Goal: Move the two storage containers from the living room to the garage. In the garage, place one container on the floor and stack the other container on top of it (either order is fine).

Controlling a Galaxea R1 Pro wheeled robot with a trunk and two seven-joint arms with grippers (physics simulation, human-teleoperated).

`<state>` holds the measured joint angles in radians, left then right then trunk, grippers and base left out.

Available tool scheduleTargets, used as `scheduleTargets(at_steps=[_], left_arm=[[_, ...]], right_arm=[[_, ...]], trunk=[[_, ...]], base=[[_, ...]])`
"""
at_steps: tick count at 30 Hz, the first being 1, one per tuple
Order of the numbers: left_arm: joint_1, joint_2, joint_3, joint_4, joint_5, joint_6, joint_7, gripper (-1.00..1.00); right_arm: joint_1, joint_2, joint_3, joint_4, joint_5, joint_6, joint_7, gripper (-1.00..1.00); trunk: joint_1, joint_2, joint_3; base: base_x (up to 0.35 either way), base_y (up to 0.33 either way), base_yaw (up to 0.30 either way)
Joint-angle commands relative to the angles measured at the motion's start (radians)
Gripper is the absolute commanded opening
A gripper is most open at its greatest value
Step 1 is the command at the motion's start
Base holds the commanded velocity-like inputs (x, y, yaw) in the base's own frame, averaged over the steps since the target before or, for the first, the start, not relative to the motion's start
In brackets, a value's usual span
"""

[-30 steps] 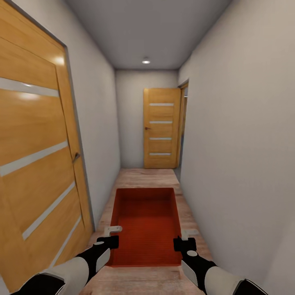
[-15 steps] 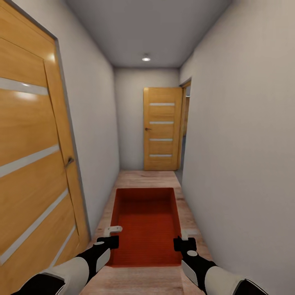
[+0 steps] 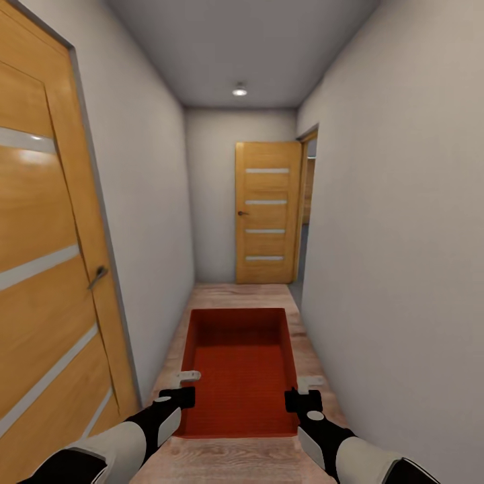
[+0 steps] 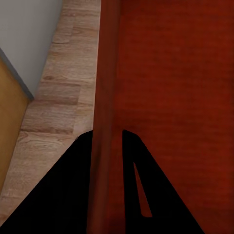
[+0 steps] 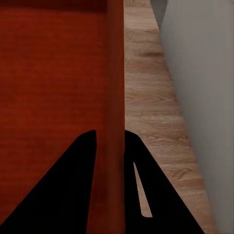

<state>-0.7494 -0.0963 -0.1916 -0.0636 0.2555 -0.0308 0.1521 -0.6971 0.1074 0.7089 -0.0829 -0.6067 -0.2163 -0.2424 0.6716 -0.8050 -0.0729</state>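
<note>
Right gripper (image 5: 108, 141): two black fingers (image 5: 73, 185), one on each side of a container wall, clamped on it. Storage container (image 5: 53, 68): orange-red, its wall running straight ahead between the fingers, the finely ribbed interior beyond the inner finger. Wood plank floor (image 5: 146, 97): beyond the outer finger (light, grained). Pale wall (image 5: 200, 73): farther out on that side.

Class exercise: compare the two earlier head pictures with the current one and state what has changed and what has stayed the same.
The camera has advanced down the corridor: the near door on the left slides further out of the picture and its handle sits lower, while the far door looms slightly larger. Unchanged: the left claw and right claw stay clamped on opposite side walls of the storage container, carried level.
</note>
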Motion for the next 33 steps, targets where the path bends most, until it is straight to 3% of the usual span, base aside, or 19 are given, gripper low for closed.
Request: scheduleTargets(at_steps=[1, 33], left_arm=[[-0.002, 0.01, 0.066, -0.003, -0.003, -0.011, 0.081, -1.0], [-0.002, 0.012, 0.066, -0.004, -0.004, -0.011, 0.081, -1.0]], right_arm=[[0.0, 0.0, 0.014, 0.0, -0.011, 0.002, 0.014, -1.0], [0.0, 0.001, 0.015, 0.0, -0.011, 0.005, 0.014, -1.0]], trunk=[[0.001, -0.001, -0.002], [0.001, -0.001, -0.002]], base=[[0.325, 0.0, 0.0], [0.325, 0.0, 0.0]])
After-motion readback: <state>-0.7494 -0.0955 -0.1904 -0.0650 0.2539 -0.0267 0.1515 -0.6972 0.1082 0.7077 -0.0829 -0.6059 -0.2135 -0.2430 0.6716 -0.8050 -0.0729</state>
